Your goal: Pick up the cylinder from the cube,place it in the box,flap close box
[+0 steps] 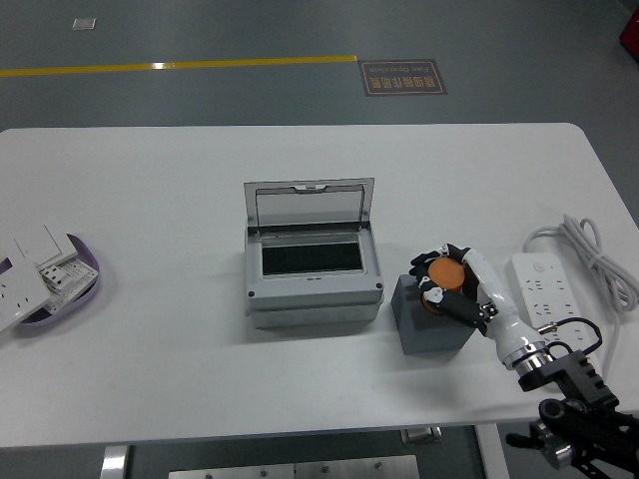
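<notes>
An orange cylinder point(446, 272) stands on top of a grey cube point(431, 324) to the right of the box. My right hand point(449, 282) comes in from the lower right and its fingers are curled around the cylinder, which rests on the cube. The grey box point(312, 289) sits at the table's middle with its clear lid point(309, 207) swung up and open, showing a dark inside. My left arm is out of view.
A white power strip point(542, 289) with a coiled white cable point(593, 249) lies at the right edge. A purple tray point(88, 271) holding white switch plates sits at the left edge. The table's front edge runs just below the cube.
</notes>
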